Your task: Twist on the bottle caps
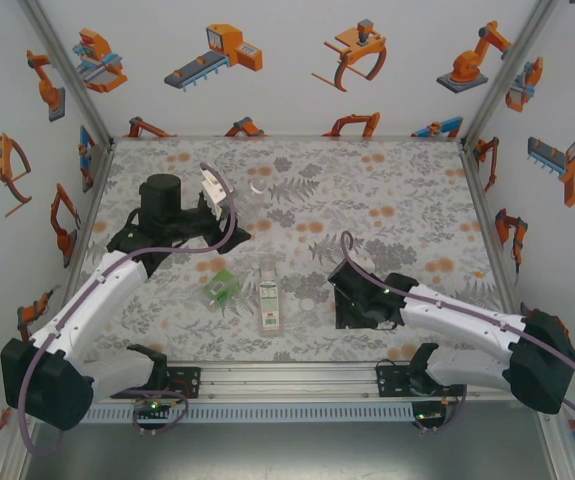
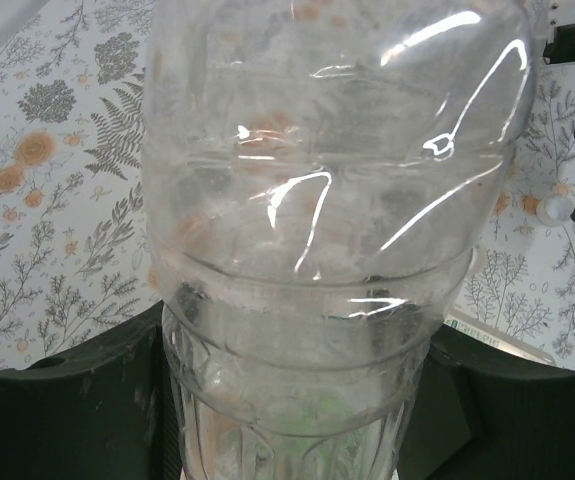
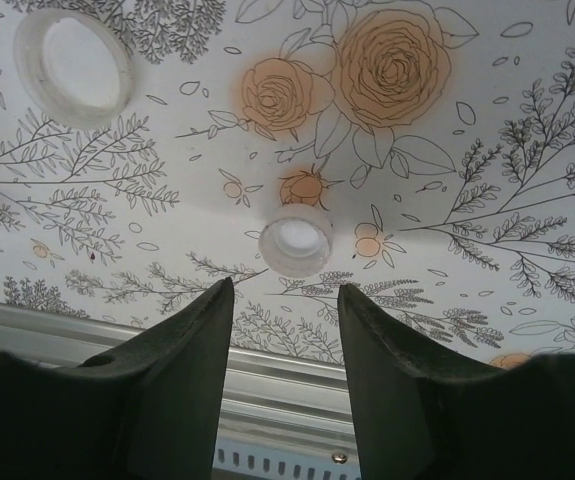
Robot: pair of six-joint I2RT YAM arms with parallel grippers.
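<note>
The table is covered edge to edge by a pale cloth printed with grey ferns and orange roses, and an aluminium rail runs along its near edge. White walls, dotted with orange cartoon robot arms and grippers, enclose the far, left and right sides. Bare metal posts rise from the far corners under soft, even light.

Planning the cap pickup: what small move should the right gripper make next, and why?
Probably ease the right gripper forward until it straddles the small white cap: the jaws stand apart with nothing between them, and the cap lies on the table just ahead of them.
</note>
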